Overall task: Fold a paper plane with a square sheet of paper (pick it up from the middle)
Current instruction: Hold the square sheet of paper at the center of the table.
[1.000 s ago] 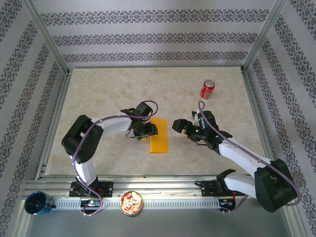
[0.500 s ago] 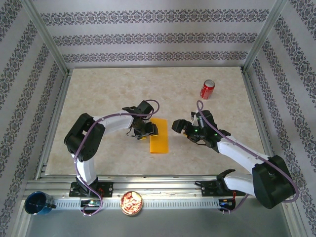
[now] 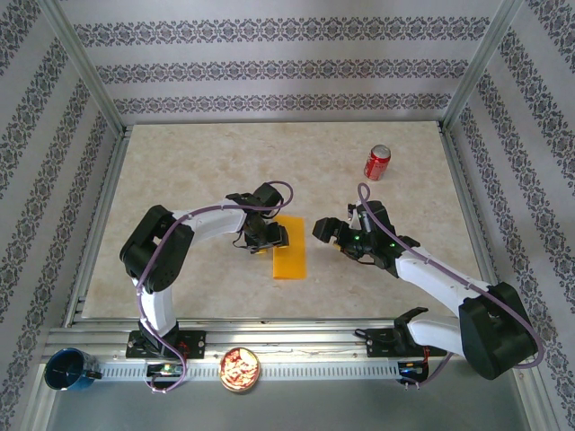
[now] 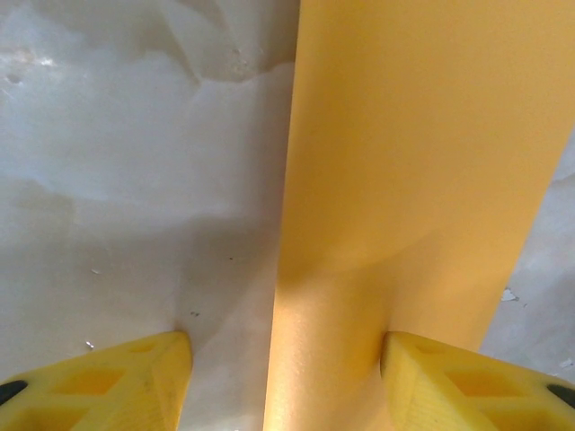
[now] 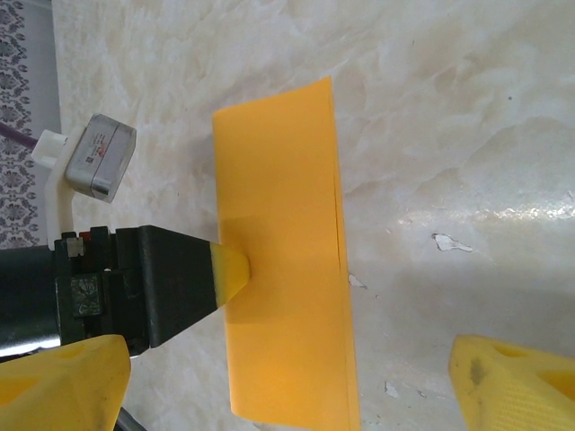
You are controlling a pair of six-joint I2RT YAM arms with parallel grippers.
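Observation:
The orange-yellow sheet of paper lies flat on the table, folded in half into a long rectangle with its two layered edges along the right side. My left gripper is open at the paper's left edge. One yellow fingertip rests on the paper and the other stands on the bare table; the paper's left edge runs between them. My right gripper is open just right of the paper, its fingers spread wide, holding nothing.
A red soda can stands at the back right of the marble table. On the near rail sit a blue cup and a bowl of snacks. Metal frame posts border the table.
The left arm's elbow has shifted slightly right while its gripper stays at the paper's left edge. The paper and the right gripper have barely moved.

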